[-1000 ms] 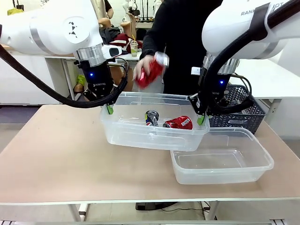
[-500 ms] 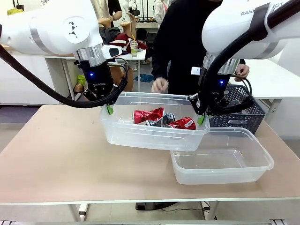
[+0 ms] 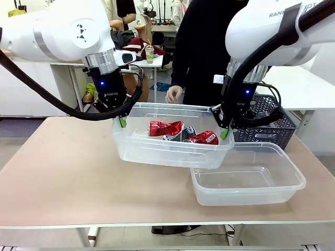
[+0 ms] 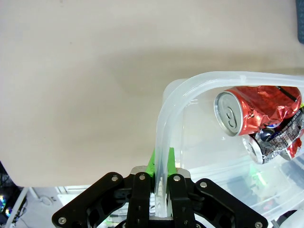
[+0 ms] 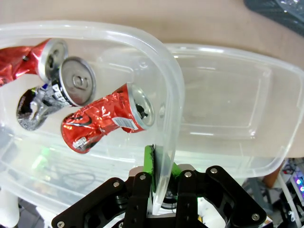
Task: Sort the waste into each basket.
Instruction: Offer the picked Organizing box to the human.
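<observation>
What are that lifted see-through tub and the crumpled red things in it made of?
The lifted tub looks like clear, glossy plastic: its contents show through the wall. The red cans look like thin painted metal: creased, with shiny silver ends.

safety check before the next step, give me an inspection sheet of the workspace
surface: beige tabletop, no spills seen
job's things: clear rectangular plastic tub held up, three crushed red and silver metal cans inside; second clear plastic tub empty on table, partly beneath it; dark lattice basket behind
clutter: nothing seen
hands: left hand shut on tub's rim; right hand shut on opposite rim
cables: black hoses along both arms, off the table
surroundings: person in black top at far side, person's hand near tub
</observation>
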`<state>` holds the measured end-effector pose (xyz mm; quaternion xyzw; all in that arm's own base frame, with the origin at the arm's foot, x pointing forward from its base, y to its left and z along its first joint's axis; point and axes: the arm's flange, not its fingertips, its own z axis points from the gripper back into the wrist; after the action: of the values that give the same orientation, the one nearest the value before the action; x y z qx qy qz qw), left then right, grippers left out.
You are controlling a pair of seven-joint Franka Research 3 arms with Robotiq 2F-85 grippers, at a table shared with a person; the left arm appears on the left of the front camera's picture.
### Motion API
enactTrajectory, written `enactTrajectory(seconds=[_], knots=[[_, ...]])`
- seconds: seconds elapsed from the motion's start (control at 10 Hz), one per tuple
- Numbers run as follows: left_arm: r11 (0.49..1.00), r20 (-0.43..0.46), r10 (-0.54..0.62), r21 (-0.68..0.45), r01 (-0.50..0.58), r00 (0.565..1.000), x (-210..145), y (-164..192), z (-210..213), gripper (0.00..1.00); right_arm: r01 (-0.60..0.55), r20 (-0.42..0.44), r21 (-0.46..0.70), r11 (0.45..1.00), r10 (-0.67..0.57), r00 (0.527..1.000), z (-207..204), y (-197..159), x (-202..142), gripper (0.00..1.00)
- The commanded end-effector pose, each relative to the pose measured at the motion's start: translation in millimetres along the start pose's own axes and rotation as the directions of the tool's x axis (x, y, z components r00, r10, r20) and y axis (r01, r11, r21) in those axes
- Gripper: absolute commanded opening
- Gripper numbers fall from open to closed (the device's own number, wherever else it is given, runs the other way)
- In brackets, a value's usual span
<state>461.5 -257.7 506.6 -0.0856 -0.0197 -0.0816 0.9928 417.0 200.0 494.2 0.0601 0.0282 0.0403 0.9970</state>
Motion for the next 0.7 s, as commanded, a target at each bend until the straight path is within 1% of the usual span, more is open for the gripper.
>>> enactTrajectory(seconds=[0.0, 0.1, 0.2, 0.3, 0.4, 0.5, 0.6], knots=[[1.000, 0.005, -0.013, -0.004, 0.013, 1.000, 2.0, 0.0, 5.9, 0.06, -0.002, -0.006, -0.001, 1.000, 0.002, 1.000, 2.0, -2.4, -1.5, 0.05], [1.000, 0.000, 0.000, 0.000, 0.000, 1.000, 0.0, 0.0, 0.0, 0.06, 0.000, 0.000, 0.000, 1.000, 0.000, 1.000, 0.0, 0.0, 0.0, 0.05], [1.000, -0.031, -0.020, 0.012, 0.021, 0.999, 31.9, 0.8, 7.5, 0.06, -0.003, -0.033, 0.005, 1.000, 0.003, 0.999, 10.2, -2.5, 28.4, 0.05], [1.000, -0.003, -0.010, 0.027, 0.010, 1.000, 66.3, 2.1, 16.7, 0.06, -0.011, -0.046, 0.008, 1.000, 0.011, 0.999, 23.5, -5.7, 65.3, 0.05], [0.991, -0.021, -0.121, -0.054, 0.120, 0.992, 95.4, 2.8, 23.9, 0.06, -0.024, -0.074, 0.059, 0.998, 0.028, 0.997, 36.7, -5.8, 98.4, 0.05], [0.993, -0.025, -0.106, -0.057, 0.104, 0.994, 121.4, 5.1, 28.9, 0.06, -0.056, -0.089, 0.023, 0.998, 0.058, 0.994, 47.9, 0.1, 121.7, 0.05], [0.993, -0.048, -0.100, -0.069, 0.097, 0.994, 146.5, 11.2, 28.6, 0.06, -0.063, -0.095, -0.018, 0.998, 0.060, 0.994, 54.3, 3.1, 146.1, 0.05]])
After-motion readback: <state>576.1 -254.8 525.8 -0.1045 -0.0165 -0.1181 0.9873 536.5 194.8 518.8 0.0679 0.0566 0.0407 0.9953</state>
